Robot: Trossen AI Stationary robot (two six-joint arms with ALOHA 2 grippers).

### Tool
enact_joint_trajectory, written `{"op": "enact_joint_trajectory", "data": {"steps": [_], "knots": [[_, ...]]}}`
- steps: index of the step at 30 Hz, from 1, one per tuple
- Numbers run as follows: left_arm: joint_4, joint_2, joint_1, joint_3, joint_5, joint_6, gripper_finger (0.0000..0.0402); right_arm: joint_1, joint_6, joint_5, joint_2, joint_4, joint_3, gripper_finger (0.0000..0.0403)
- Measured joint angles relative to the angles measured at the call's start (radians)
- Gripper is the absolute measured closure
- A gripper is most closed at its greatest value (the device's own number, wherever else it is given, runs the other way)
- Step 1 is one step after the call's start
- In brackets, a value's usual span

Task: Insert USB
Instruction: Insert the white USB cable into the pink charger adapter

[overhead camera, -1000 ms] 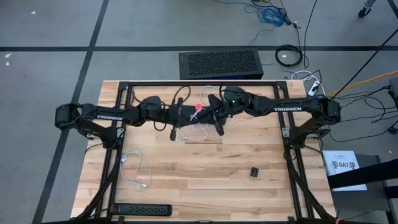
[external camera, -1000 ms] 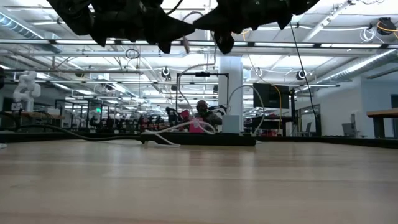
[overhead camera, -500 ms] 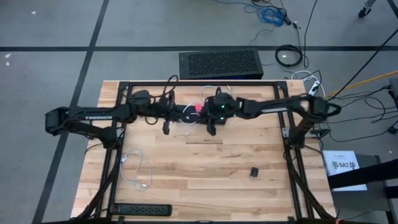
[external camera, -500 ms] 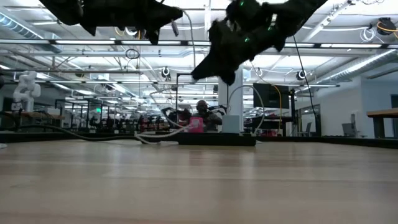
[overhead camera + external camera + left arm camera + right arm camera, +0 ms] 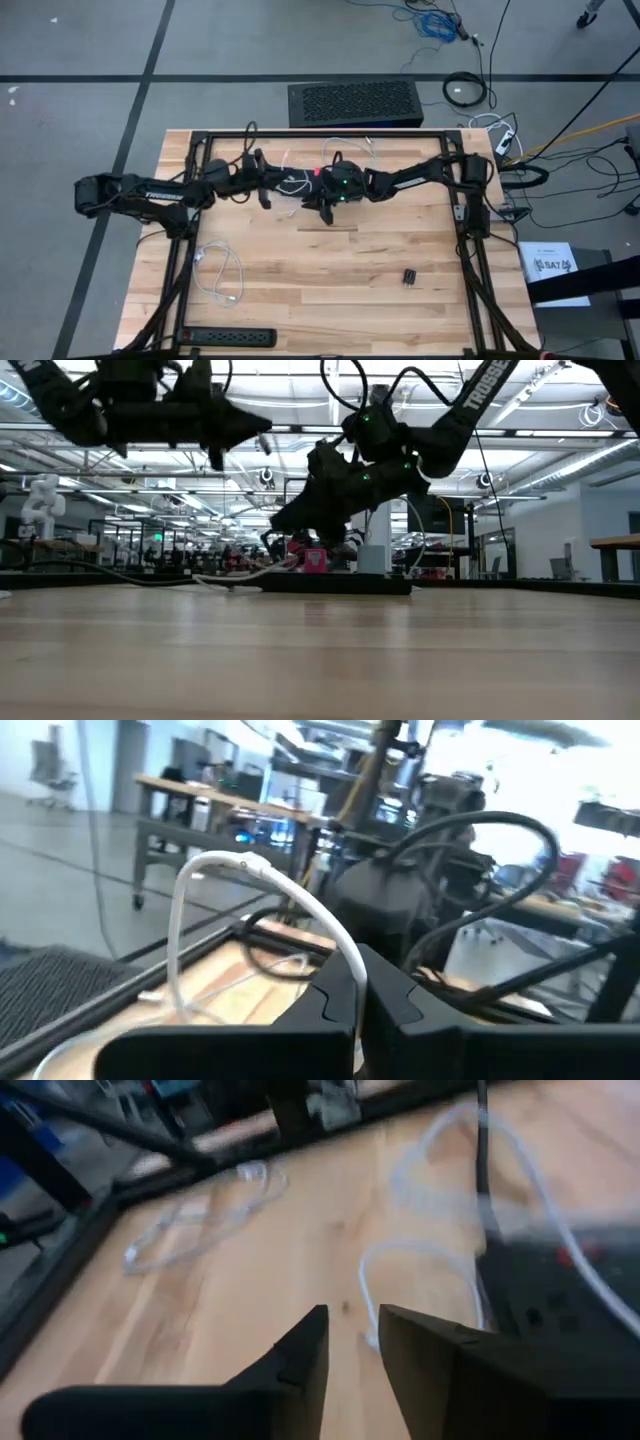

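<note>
- The left gripper hangs above the far part of the wooden table; its fingers are pressed together on a white USB cable.
- The right gripper is just beside it, near a pink block; its fingers stand slightly apart and hold nothing.

- The left arm reaches in from its side and stretches toward the middle at the far part of the table, its left hand hanging well above the surface.
- In the left wrist view its fingers sit pressed together on a white cable.
- The right arm bends at the elbow and slopes down, with the right hand near the left hand and lower.
- The right fingers stand slightly apart with nothing between them.
</note>
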Motion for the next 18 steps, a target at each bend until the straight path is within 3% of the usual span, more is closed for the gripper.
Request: {"op": "enact_joint_trajectory", "data": {"steps": [7,13,18], "knots": [[0.023,0.000,-0.001,-0.049,-0.088,-0.021,0.0401,0.001,-0.062,0.030,-0.156,-0.219,-0.001,0.0271],[0.023,0.001,-0.002,-0.049,-0.096,-0.008,0.0401,0.055,-0.210,0.293,-0.247,-0.194,0.014,0.0255],[0.022,0.001,-0.002,-0.049,-0.101,0.000,0.0401,0.072,-0.264,0.383,-0.224,-0.196,0.098,0.0258]]}}
